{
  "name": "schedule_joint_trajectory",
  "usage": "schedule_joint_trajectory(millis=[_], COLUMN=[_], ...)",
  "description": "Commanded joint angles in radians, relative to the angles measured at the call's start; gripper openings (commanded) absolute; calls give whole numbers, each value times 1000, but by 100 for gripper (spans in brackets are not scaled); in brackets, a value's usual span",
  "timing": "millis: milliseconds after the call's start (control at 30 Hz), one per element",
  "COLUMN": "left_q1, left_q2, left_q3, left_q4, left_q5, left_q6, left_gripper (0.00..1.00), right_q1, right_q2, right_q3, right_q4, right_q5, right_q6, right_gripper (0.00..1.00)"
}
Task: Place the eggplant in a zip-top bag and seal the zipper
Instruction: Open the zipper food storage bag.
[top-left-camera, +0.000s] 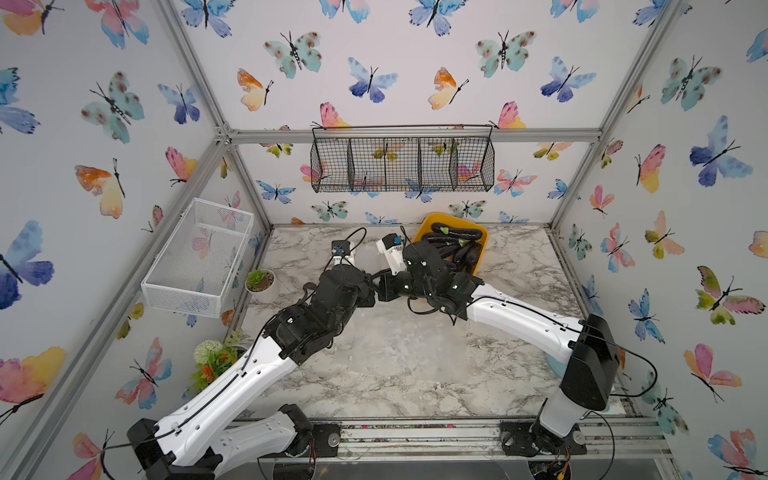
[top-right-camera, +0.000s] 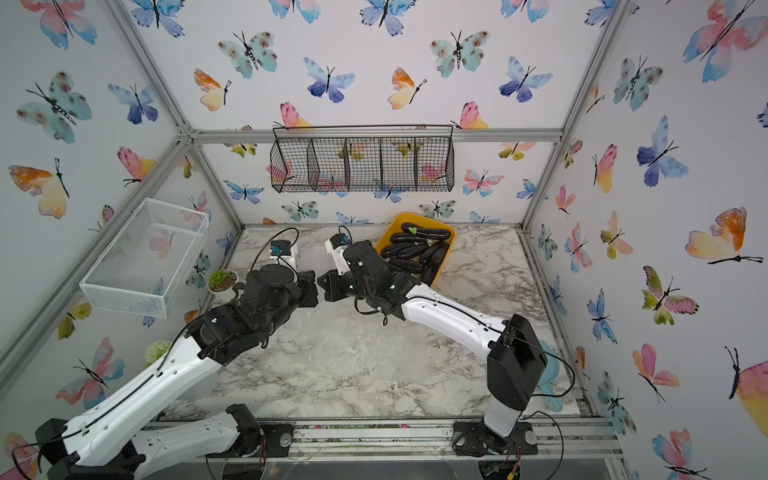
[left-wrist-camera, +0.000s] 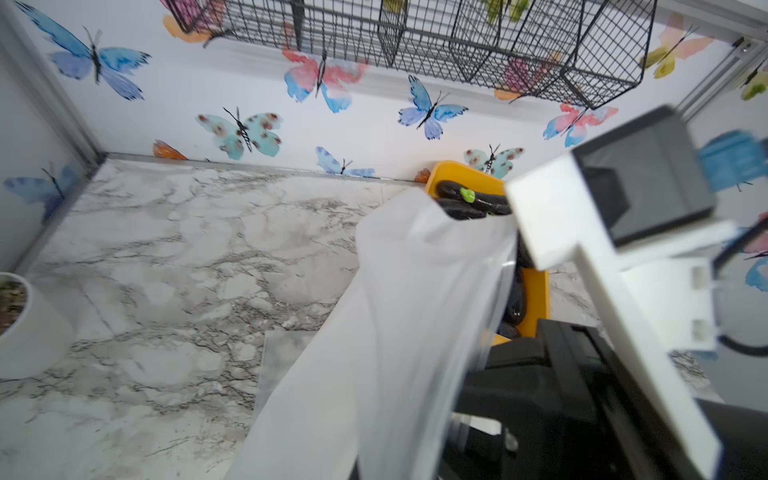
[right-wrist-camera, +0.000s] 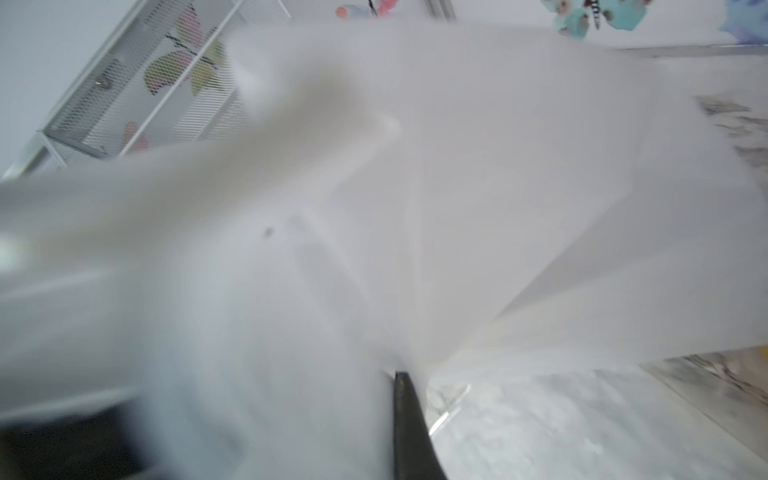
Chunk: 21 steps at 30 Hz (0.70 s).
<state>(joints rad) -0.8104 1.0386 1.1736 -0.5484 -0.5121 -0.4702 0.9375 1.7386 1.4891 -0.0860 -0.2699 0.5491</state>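
Holding the bag between them over the middle of the table, the left gripper and the right gripper are each clamped on it, likely to open its mouth; the eggplants lie in the tray at the back edge.

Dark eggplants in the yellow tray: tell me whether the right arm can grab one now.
Probably not: the yellow tray of eggplants is close, but the right gripper is shut on the translucent plastic bag.
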Motion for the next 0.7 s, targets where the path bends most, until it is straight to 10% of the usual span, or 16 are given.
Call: schedule_joint_trajectory(millis=[0,333,667], left_q1=[-33,40,141], left_q2=[12,173,354], left_q3=[57,-208,-295], left_q4=[-149,85,300], left_q5=[-135,153,399], left_q6=[18,-80,-93], left_gripper=[2,4,4], right_q1=[-38,-181,-195], right_q2=[50,121,62], right_q3=[14,-279,-388], right_q4=[97,201,103], right_q5=[-148,-234,-113], right_q6=[-8,41,-20], right_gripper=[4,7,45])
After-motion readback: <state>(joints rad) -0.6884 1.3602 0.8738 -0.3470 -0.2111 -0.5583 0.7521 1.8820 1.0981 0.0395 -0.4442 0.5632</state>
